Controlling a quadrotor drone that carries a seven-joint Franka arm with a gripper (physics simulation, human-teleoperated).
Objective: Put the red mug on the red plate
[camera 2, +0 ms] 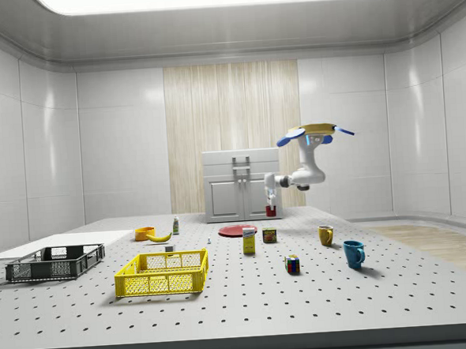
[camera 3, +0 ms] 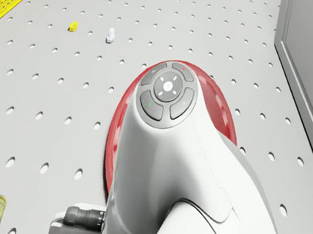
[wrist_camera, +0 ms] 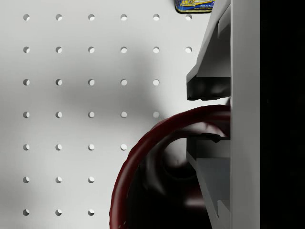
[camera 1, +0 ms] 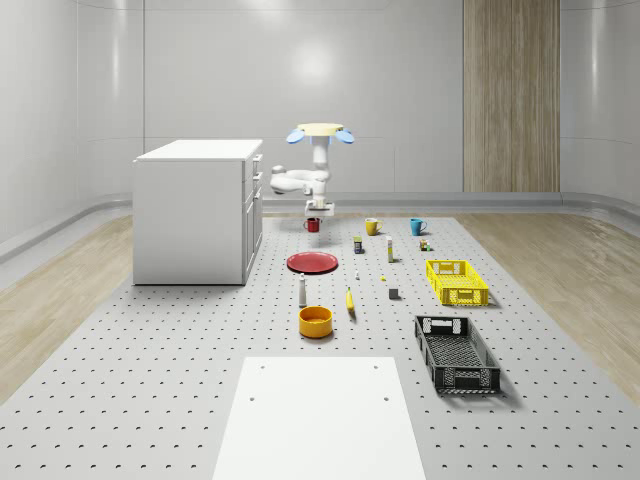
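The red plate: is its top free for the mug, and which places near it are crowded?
The red plate is bare, and so is the floor between it and the red mug at the fingers. The white cabinet borders the whole-scene view's left. Toward the camera, a white bottle, orange bowl and banana crowd.

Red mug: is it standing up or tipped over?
Upright: the red mug hangs level in the end effector, its open mouth facing up in the wrist view.

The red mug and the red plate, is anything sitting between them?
No. In the whole-scene view, only bare pegboard floor lies between the red mug, held by the gripper, and the red plate.
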